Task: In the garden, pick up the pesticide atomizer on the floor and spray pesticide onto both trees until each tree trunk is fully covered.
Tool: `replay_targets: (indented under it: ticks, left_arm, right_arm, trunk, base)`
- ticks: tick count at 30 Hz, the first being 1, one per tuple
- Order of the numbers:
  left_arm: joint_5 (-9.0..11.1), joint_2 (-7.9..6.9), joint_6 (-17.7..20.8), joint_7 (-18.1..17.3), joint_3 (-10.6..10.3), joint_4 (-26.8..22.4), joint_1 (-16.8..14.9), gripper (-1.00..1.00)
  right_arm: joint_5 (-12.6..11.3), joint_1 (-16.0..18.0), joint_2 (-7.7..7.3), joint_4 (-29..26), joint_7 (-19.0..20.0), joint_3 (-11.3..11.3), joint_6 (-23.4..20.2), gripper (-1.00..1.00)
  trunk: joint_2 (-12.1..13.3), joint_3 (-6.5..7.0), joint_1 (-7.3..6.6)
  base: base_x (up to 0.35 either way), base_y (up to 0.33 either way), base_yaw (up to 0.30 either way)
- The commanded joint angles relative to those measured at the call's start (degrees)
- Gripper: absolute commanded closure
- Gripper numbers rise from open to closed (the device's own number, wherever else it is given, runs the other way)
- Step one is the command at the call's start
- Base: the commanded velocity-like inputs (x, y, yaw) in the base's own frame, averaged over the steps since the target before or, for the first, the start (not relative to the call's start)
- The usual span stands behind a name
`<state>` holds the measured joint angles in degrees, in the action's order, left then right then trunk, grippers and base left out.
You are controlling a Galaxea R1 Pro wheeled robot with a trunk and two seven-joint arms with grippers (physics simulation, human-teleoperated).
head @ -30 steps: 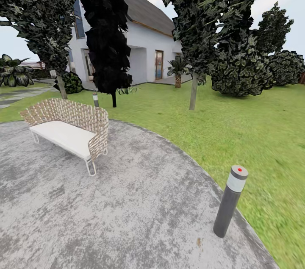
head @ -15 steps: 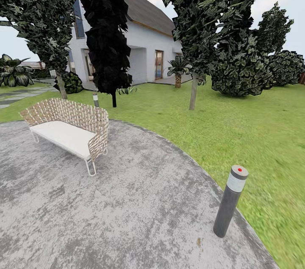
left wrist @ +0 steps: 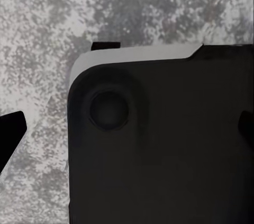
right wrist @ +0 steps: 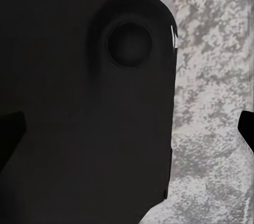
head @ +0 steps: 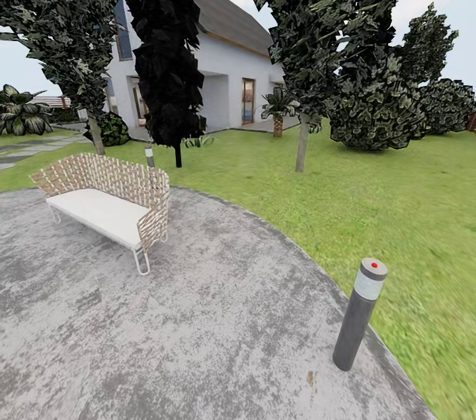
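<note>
End effector grip on either arm: cannot tell. Risk ahead: the bollard (head: 360, 314) could snag the base heading for the tree trunks (head: 301, 142).

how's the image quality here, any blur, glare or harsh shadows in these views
Head view: flat, even daylight, no glare or cast shadows; the grass smears into streaks toward the right edge, while the bollard and wicker bench stay sharp. Left wrist view: a dark, softly blurred housing blocks much of the mottled gravel. Right wrist view: similar dark housing, unlit.
</note>
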<state>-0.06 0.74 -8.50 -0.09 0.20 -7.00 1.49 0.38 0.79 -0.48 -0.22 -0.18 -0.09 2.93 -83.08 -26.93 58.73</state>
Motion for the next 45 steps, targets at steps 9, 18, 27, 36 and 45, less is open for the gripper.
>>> replay_targets:
  ticks: [9, 18, 27, 36, 45]
  left_arm:
    - [-0.2, 0.22, -9.8, 0.0, 0.0, -13.8, -0.1, -1.00]
    - [-0.1, 0.20, -10.0, 0.0, 0.0, -24.0, -2.3, -1.00]
    - [0.2, -0.12, -10.0, 0.0, 0.2, -29.2, -5.3, -1.00]
    - [0.3, -2.05, -9.8, 0.0, 0.3, -28.8, -5.6, -1.00]
    - [0.3, -2.05, -9.8, 0.0, 0.2, -28.7, -5.6, -1.00]
  right_arm:
    - [0.1, 0.0, -0.09, -11.7, 0.0, 0.0, 12.2, -1.00]
    - [-0.4, 0.0, -0.05, -18.0, 0.3, 0.0, 12.1, -1.00]
    - [0.0, 0.0, 0.22, -18.0, 0.2, 0.1, 12.6, -1.00]
    - [-0.5, 0.0, 0.00, -17.9, 0.1, -0.3, 12.7, -1.00]
    - [-0.5, 0.0, 0.27, -17.9, -0.1, -0.3, 12.7, -1.00]
  trunk:
    - [0.0, 0.00, 0.00]
    - [0.0, 0.00, 0.00]
    - [0.0, 0.00, 0.00]
    - [0.0, 0.00, 0.00]
    - [0.0, 0.00, 0.00]
  base:
    - [0.000, 0.000, 0.000]
    - [0.000, 0.000, 0.000]
    - [0.000, 0.000, 0.000]
    - [0.000, 0.000, 0.000]
    - [0.000, 0.000, 0.159]
